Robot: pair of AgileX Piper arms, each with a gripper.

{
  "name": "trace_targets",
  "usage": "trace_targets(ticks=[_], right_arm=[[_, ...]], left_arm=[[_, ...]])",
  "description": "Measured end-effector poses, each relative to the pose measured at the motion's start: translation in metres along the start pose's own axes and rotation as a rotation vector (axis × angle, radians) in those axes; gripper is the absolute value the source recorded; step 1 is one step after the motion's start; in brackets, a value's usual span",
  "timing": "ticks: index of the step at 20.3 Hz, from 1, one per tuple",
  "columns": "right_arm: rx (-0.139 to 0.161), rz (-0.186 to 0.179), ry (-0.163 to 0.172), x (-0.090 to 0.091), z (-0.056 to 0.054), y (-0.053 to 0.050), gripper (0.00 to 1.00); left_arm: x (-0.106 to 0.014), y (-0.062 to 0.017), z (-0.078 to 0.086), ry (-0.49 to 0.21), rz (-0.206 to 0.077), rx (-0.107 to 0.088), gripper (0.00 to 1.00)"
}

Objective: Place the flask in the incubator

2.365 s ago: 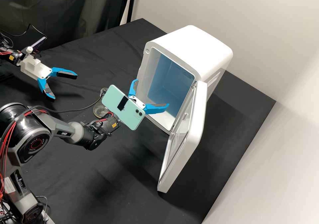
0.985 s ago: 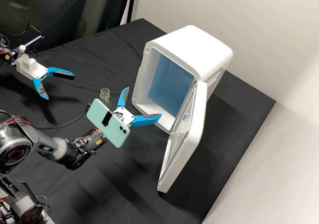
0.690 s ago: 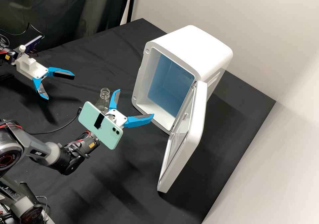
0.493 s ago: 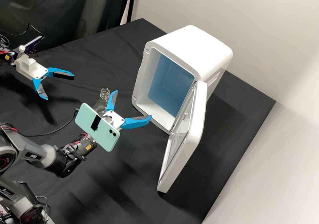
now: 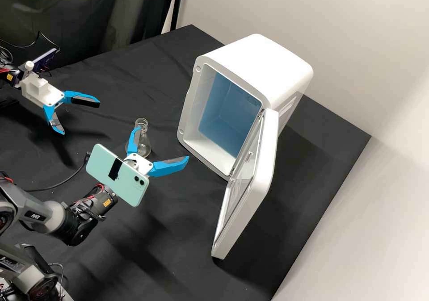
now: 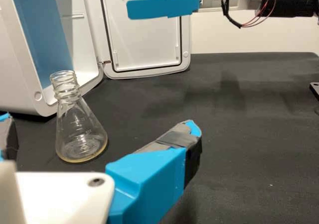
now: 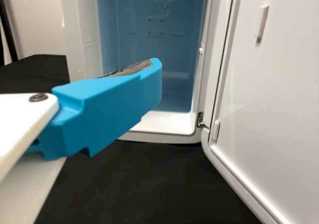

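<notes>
Plainly the flask (image 5: 144,145) stands upright on the bench (image 5: 134,82), long axis vertical, mouth up, about nine o'clock of the open incubator (image 5: 268,68); right gripper (image 5: 160,145) near it, jaws wide; left gripper (image 5: 77,114) likewise wide.

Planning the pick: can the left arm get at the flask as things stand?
Probably yes. The left gripper is open, and bare bench lies between it and the upright flask; the right gripper hovers just beyond.
</notes>
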Motion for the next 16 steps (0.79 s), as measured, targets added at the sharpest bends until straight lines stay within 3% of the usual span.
trace_targets(ticks=[5,9,11,16], right_arm=[[-0.002,-0.048,0.003,-0.007,0.0,-0.009,1.0],[-0.061,-0.076,0.03,-0.007,-0.005,-0.015,1.0],[-0.081,-0.083,0.025,-0.007,-0.004,-0.016,1.0],[-0.092,-0.111,0.048,-0.006,-0.007,-0.021,1.0]], left_arm=[[0.0,0.0,0.0,0.0,0.0,0.0,1.0],[0.0,0.0,0.0,0.0,0.0,0.0,1.0],[0.0,0.0,0.0,0.0,0.0,0.0,1.0],[0.0,0.0,0.0,0.0,0.0,0.0,1.0]])
